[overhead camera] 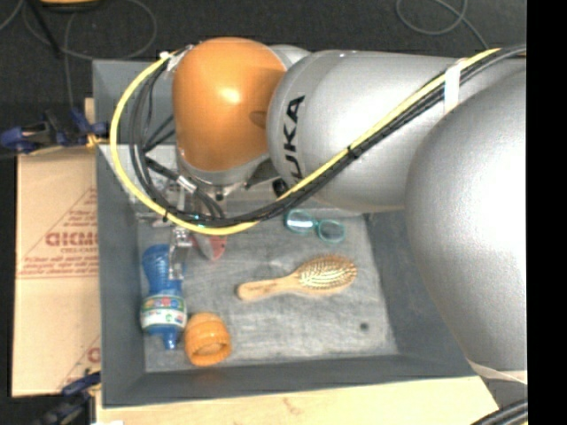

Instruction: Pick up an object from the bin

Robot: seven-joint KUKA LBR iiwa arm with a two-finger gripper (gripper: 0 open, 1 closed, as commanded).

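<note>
Hovering at the left of the frame, my gripper hangs by the top of the blue bottle lying at the lower left of the bin; how far open it is I cannot tell.

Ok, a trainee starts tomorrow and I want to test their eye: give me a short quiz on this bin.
1. What colour is the ridged round thing at the lower left of the bin?
2. True or false: the wooden hairbrush touches the blue bottle.
3. Which lies nearest the gripper? A. wooden hairbrush B. blue bottle C. ridged round thing
Key: 1 orange; 2 false; 3 B.
</note>
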